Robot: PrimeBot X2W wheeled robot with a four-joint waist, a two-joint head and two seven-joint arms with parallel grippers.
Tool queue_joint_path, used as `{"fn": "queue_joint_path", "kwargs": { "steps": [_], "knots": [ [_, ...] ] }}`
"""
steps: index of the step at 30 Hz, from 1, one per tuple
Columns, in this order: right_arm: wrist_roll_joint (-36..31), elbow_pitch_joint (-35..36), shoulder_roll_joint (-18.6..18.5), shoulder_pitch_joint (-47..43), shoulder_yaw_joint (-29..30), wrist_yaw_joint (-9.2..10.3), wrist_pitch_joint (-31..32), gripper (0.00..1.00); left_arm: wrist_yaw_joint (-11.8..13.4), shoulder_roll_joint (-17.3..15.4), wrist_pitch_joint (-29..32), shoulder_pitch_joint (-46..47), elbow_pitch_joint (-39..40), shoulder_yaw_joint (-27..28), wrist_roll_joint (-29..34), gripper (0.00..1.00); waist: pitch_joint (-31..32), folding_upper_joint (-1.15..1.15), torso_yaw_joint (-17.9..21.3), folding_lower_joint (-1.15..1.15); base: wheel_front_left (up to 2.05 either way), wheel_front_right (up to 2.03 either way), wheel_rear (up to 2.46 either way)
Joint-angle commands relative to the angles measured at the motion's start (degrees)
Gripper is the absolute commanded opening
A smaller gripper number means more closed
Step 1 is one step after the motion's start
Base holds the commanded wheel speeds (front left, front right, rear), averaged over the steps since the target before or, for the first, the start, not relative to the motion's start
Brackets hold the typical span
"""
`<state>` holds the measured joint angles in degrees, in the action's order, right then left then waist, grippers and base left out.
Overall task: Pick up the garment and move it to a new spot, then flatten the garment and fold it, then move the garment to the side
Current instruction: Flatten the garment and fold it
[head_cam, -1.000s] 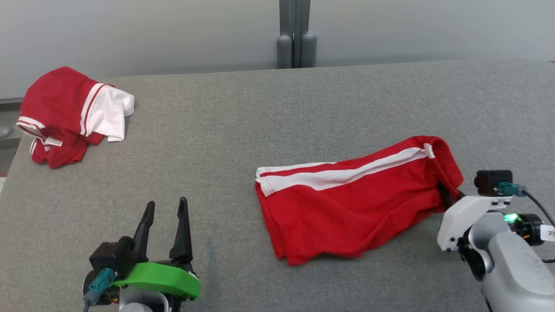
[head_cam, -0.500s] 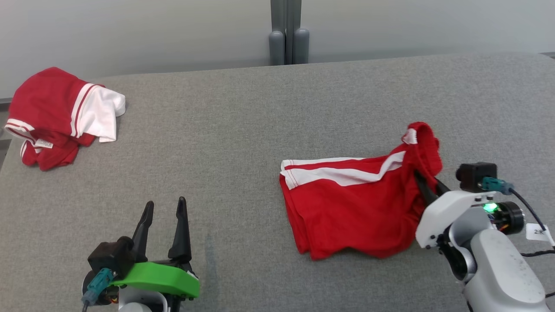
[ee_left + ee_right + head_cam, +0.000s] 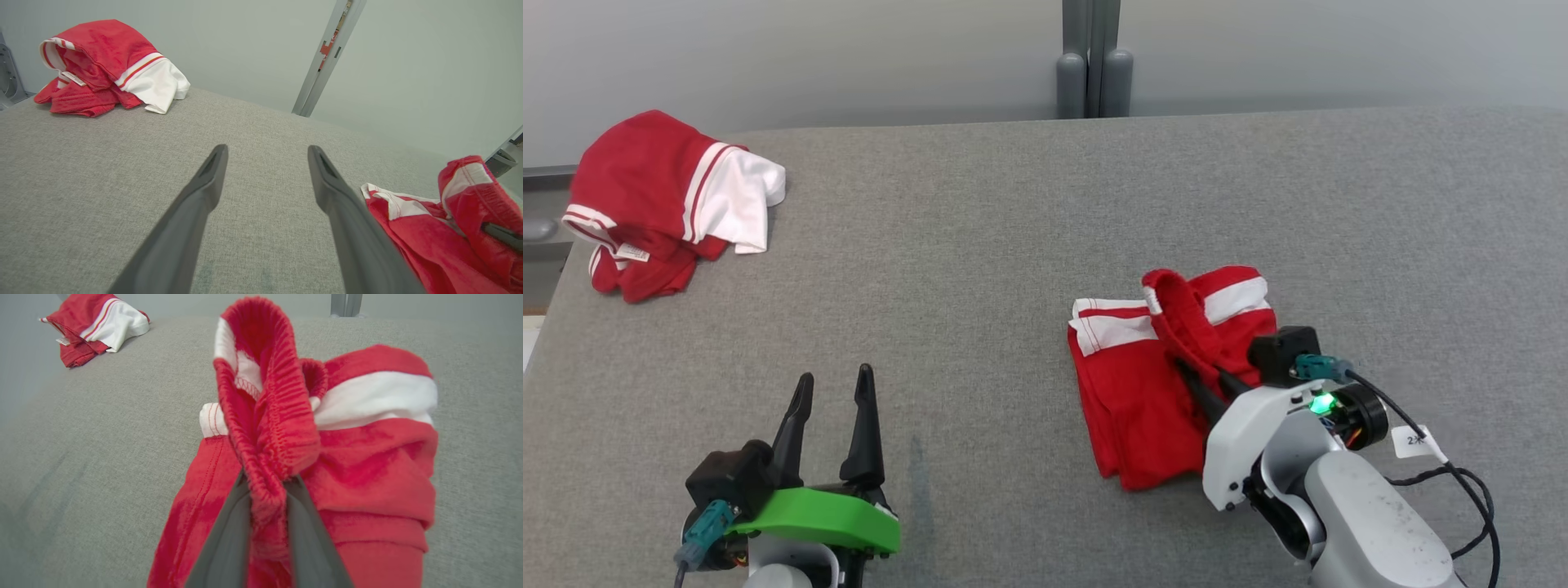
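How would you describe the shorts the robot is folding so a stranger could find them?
On the grey table, look near right. The red shorts with a white side stripe lie there, waistband pinched in the right fingers. The other red garment is a heap at the far left corner, untouched.

Crumpled red-and-white clothing pile (image 3: 662,204) at far-left corner of grey fabric tabletop (image 3: 964,245), white part facing right, small white label (image 3: 631,253) low on its left side. 1 grey upright post (image 3: 1094,61) behind the back edge, against pale wall (image 3: 809,57).
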<state>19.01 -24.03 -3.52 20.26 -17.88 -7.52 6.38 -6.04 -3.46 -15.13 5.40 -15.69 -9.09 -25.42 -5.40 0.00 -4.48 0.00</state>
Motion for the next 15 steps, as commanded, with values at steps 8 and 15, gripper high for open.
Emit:
{"fn": "queue_joint_path", "kwargs": {
  "steps": [8, 15],
  "knots": [
    [2.21, -1.58, 0.41, 1.71, -6.66, 0.07, -0.93, 1.00, -0.40, 0.22, 0.00, 0.12, -0.33, 0.33, 0.21, 1.00, -0.06, 0.00, 0.10, 0.00, 0.00, 0.00, 0.00],
    [3.22, 1.12, -1.36, 1.95, -9.49, 0.08, -4.35, 1.00, -0.50, 0.34, 0.00, -0.23, -0.29, -0.09, 0.98, 1.00, 0.97, 0.00, 0.97, 0.00, 0.00, 0.00, 0.00]
  ]
}}
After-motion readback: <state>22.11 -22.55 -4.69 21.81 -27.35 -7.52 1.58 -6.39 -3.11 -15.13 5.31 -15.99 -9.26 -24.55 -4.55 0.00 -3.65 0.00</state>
